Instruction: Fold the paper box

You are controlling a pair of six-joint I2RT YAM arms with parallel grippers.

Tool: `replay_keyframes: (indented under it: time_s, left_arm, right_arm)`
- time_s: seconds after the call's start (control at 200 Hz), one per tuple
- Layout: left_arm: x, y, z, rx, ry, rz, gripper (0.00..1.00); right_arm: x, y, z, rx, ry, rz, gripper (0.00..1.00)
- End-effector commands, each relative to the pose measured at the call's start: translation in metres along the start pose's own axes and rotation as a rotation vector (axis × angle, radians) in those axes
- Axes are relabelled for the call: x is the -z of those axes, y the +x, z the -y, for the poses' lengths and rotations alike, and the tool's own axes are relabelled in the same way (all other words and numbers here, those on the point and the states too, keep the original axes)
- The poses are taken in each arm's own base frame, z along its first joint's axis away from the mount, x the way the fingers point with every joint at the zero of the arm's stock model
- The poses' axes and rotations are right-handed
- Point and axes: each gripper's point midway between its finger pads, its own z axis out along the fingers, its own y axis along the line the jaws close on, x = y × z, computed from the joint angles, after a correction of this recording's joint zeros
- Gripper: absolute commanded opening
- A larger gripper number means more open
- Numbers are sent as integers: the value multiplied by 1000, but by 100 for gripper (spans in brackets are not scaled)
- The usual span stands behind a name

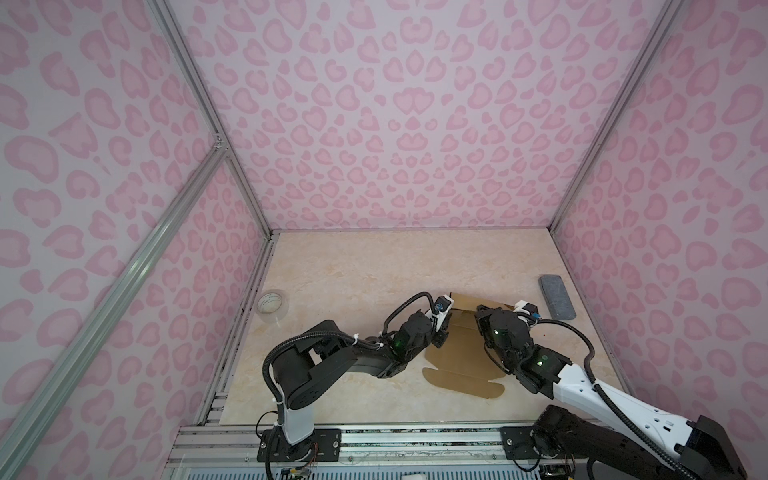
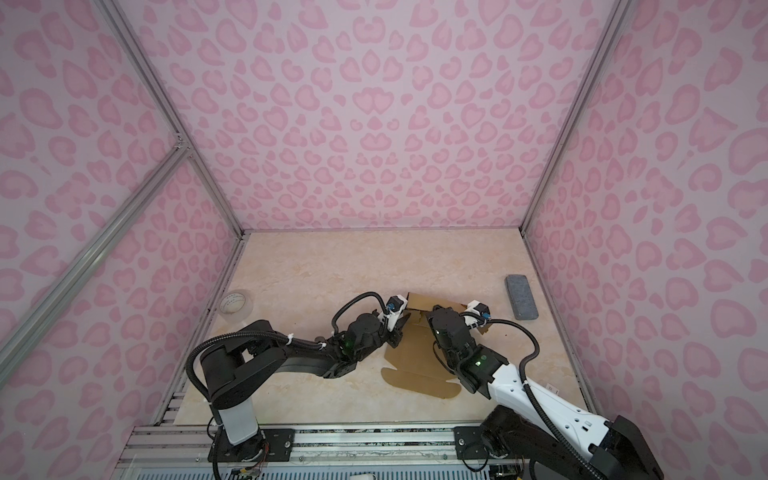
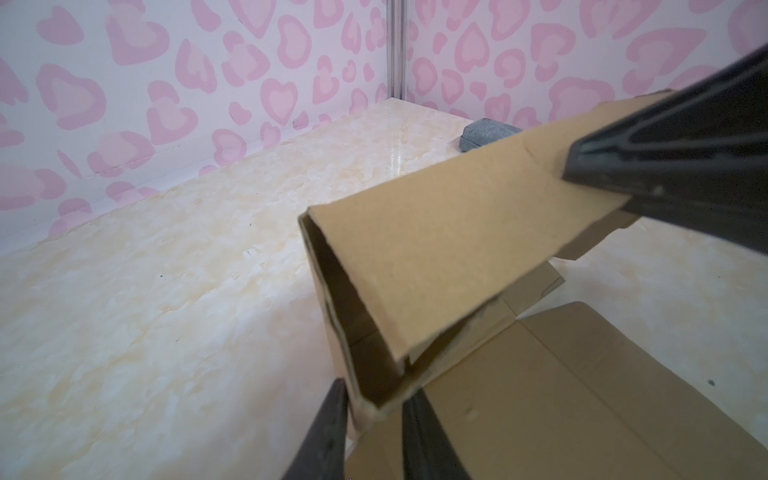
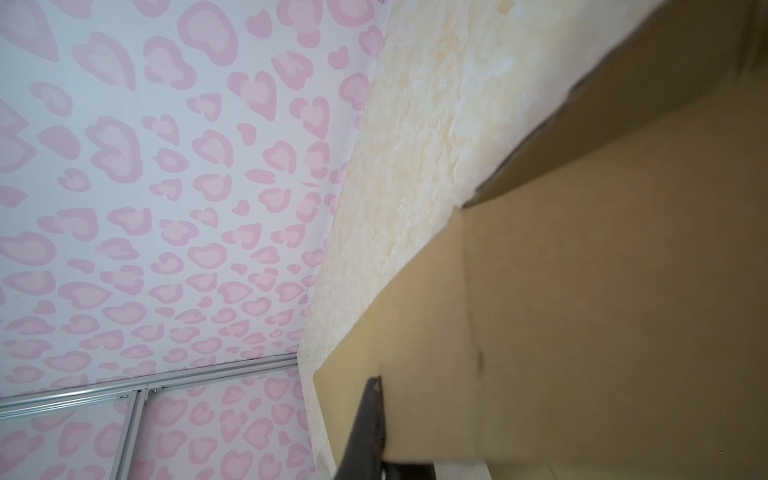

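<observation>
- Left wrist view: the left pincer [image 3: 375,388] is part open around the near corner of the paper box [image 3: 415,270], with a finger on each side of the cardboard. Its grip will probably steady the raised wall so that it stands upright.
- Ahead of and above the left pincer, the right pincer [image 3: 598,187] is clamped on the long flap. It holds the flap tilted over the wall, most likely ready to be turned down inside.
- Beneath both pincers the rest of the paper box lies flat on the table [image 3: 166,291]. In both top views its lid panel [image 1: 461,378] reaches back toward the arm bases, not yet folded.
- Right wrist view: one dark finger [image 4: 368,419] lies against the flap's edge; its partner is hidden behind the cardboard.
- A grey block [image 3: 482,137] sits well beyond the right pincer, and a tape roll [image 1: 272,305] lies well apart from the left pincer. Neither seems needed for this step.
</observation>
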Motion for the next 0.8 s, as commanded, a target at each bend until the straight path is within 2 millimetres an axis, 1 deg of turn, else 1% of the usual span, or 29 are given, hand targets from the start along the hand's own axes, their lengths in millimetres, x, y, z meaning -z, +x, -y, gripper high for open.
replay_keyframes:
  time_s: [0.0,0.34,0.5,0.71,0.795]
  left_arm:
    - [-3,-17,-1,13,-11,71,26]
    - [-13,-20,2,-20,-8,97,26]
    - [-18,-23,4,-32,0,111,19]
    - [-20,-29,4,-39,-2,131,17]
    - [-21,-28,3,-48,-12,130,17]
  right_arm:
    - [-1,5,15,28,45,-23,0]
    - [-1,6,12,27,35,-28,0]
    - [-1,7,11,26,32,-32,0]
    - [1,6,10,22,26,-34,0]
    - [1,6,10,23,25,-34,0]
